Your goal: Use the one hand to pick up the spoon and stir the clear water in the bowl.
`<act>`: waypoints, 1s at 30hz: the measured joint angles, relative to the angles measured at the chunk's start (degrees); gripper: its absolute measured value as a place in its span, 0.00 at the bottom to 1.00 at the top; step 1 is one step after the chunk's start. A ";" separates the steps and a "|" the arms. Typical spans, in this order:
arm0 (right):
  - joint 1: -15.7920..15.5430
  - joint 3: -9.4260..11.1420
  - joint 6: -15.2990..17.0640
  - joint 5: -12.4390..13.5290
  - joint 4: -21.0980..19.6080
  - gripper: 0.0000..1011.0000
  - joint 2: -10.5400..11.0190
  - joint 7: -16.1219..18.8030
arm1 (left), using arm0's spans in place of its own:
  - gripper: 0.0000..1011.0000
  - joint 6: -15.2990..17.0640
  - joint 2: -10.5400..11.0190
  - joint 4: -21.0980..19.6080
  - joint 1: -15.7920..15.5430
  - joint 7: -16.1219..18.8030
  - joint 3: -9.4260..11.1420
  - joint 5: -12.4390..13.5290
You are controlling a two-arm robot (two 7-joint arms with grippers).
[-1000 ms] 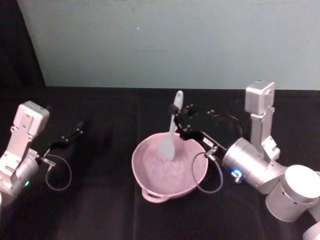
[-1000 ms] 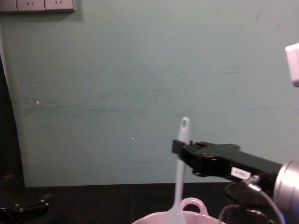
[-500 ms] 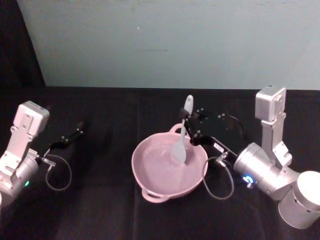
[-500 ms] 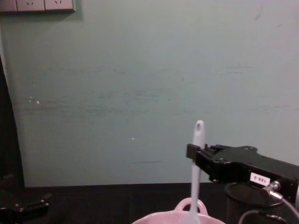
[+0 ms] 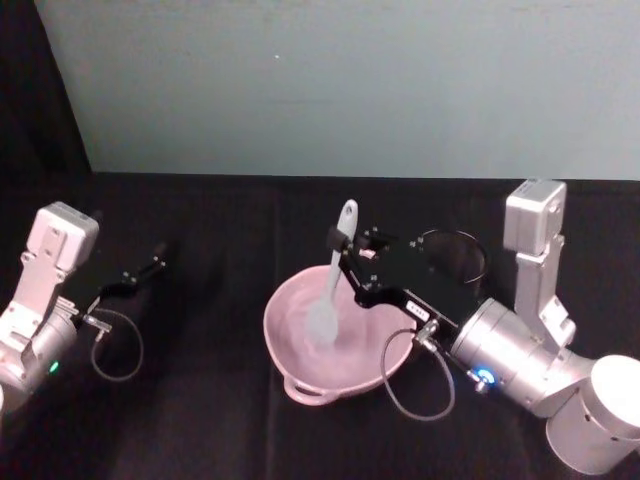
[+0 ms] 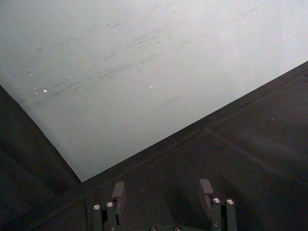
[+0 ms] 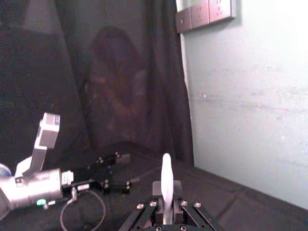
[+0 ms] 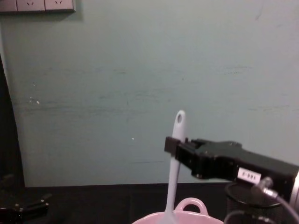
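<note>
The long slim white plastic spoon (image 5: pixel 329 288) is being gripped at the upper part of its handle by the right arm's black boxy gripper (image 5: pixel 340 250), whose fingers are clenched on it from both sides. The spoon is being held nearly upright and slightly tilted. The holed end of the handle is pointing up above the fingers, and the flat pale head is being dipped inside the pale pink glossy round bowl (image 5: pixel 277 303), left of its middle. Whether the head is touching the water cannot be told.

In the chest view the spoon (image 8: pixel 173 161) is being held by the right gripper (image 8: pixel 171 145) above the bowl's (image 8: pixel 187 218) rim, just beside its small loop handle.

A black wire-mesh cup (image 5: pixel 455 258) is standing behind the right gripper on the black cloth-covered table (image 5: pixel 200 400). The left gripper (image 5: pixel 140 272) is lying idle at the table's left side, well apart from the bowl, with its fingers (image 6: pixel 118 191) spread and grasping nothing.
</note>
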 joint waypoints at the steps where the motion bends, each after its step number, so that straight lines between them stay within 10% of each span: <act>1: 0.06 0.43 0.16 0.39 -0.74 0.11 0.26 -0.07 | 0.99 0.00 0.00 0.00 0.00 0.00 0.00 0.01; 15: 5.50 7.36 10.04 7.35 -6.56 0.11 6.24 -1.72 | 0.99 0.00 0.00 0.00 0.00 0.00 0.00 0.00; 30: 9.49 11.52 14.85 14.49 1.98 0.11 10.66 -0.94 | 0.99 0.00 0.00 0.00 0.00 0.00 0.00 0.00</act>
